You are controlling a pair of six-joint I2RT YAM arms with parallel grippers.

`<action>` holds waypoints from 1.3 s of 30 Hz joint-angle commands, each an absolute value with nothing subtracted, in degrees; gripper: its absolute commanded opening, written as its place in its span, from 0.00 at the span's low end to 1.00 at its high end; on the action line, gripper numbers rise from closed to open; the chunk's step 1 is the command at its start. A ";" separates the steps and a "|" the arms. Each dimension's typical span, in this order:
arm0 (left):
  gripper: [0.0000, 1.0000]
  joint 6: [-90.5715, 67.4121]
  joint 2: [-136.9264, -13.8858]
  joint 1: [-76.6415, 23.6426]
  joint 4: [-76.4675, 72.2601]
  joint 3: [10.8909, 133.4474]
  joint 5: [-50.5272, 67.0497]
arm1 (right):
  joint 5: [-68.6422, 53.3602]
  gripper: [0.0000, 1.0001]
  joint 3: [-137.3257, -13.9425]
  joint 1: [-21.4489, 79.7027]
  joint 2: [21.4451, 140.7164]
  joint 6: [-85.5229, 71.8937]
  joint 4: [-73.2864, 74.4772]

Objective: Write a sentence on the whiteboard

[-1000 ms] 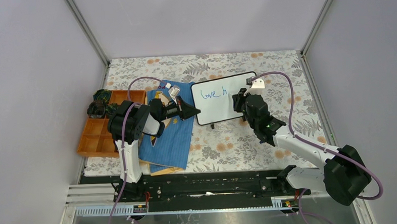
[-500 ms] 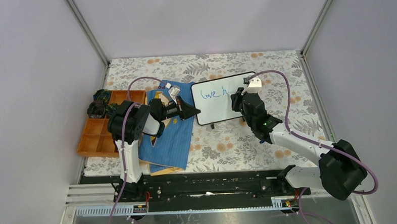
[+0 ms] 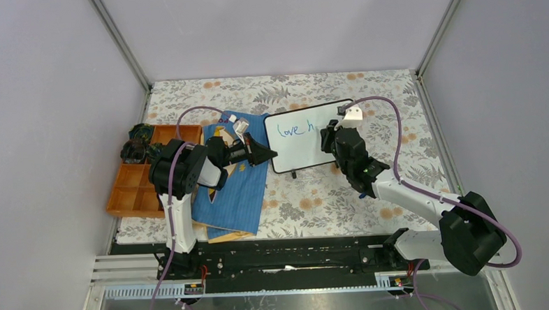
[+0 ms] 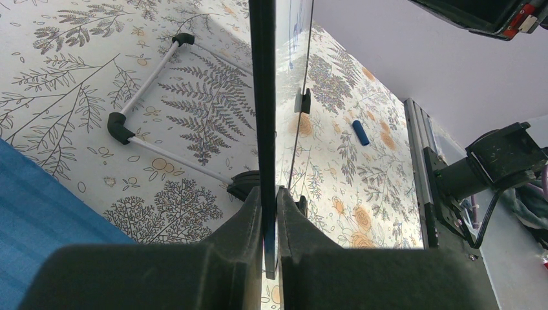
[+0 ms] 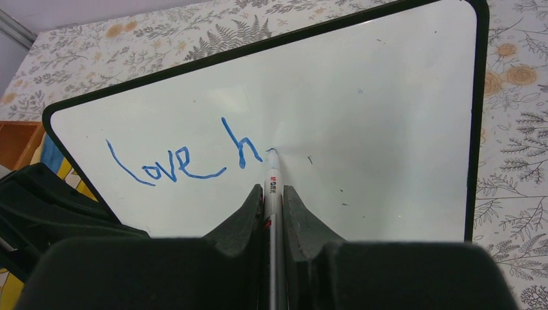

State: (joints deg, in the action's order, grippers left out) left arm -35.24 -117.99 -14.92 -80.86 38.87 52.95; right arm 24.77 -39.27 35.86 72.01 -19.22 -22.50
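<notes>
The whiteboard (image 3: 306, 144) stands tilted on its black feet at mid-table, with blue writing "love h" (image 5: 184, 157) on it as the sentence. My left gripper (image 3: 268, 154) is shut on the board's left edge (image 4: 263, 129), seen edge-on in the left wrist view between both fingers. My right gripper (image 5: 272, 190) is shut on a white marker (image 5: 271, 187). The marker tip touches the board just right of the "h", where a small blue mark starts. In the top view the right gripper (image 3: 329, 140) sits at the board's right part.
A blue cloth-like book (image 3: 235, 188) lies left of the board under my left arm. An orange compartment tray (image 3: 137, 185) sits at the far left. A blue marker cap (image 4: 361, 132) lies on the floral tablecloth beyond the board.
The right arm has shifted slightly left along the board; a small blue mark now follows the "h". The left arm holds still.
</notes>
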 commanded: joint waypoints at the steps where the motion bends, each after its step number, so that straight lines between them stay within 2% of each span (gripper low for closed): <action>1: 0.00 -31.02 -120.31 -13.97 -74.93 37.14 50.65 | 28.10 0.00 -41.61 35.12 72.02 -18.46 -23.86; 20: 0.00 -31.00 -120.30 -14.00 -74.79 37.19 50.56 | 28.00 0.00 -41.73 34.47 71.81 -17.34 -25.95; 39: 0.00 -31.02 -120.27 -14.06 -74.71 37.31 50.65 | 22.14 0.00 -41.34 34.45 72.82 -17.49 -27.16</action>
